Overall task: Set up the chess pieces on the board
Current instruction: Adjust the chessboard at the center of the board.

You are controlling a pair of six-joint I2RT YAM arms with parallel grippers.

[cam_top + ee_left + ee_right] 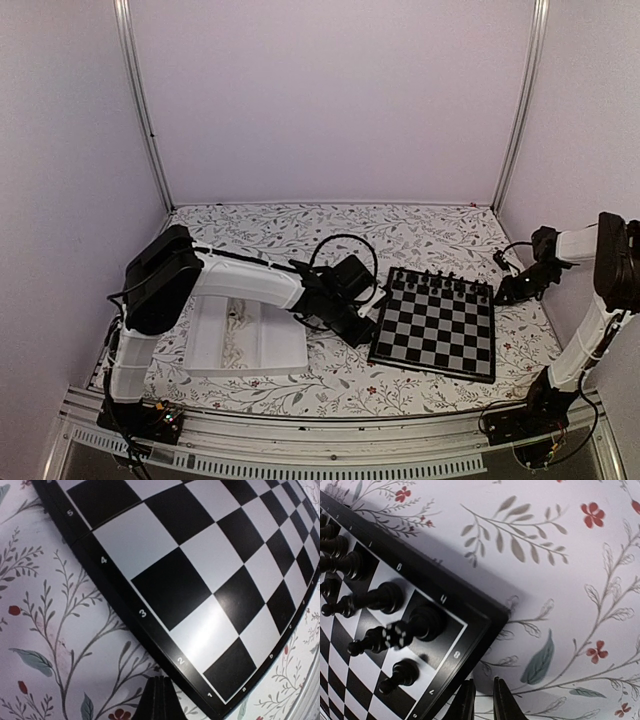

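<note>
Left gripper is pinched fully closed on nothing, just off the board's 9 o'clock side. Right gripper is cracked a sliver, also empty, near the 2 o'clock corner. Black chess pieces line the 12 o'clock rows. They look tiny, light, hard and tippy, so I'd pinch the neck. Glossy board, floral cloth, walls close in.

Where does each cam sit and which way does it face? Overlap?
Top external: above and behind the robot, looking down at the table; left arm and right arm show; board centre-right.
Left wrist: down at the board's numbered edge; shut left gripper at bottom.
Right wrist: down at a board corner holding black pieces; right gripper, slightly open, at bottom.
Shared: all three see the board.
</note>
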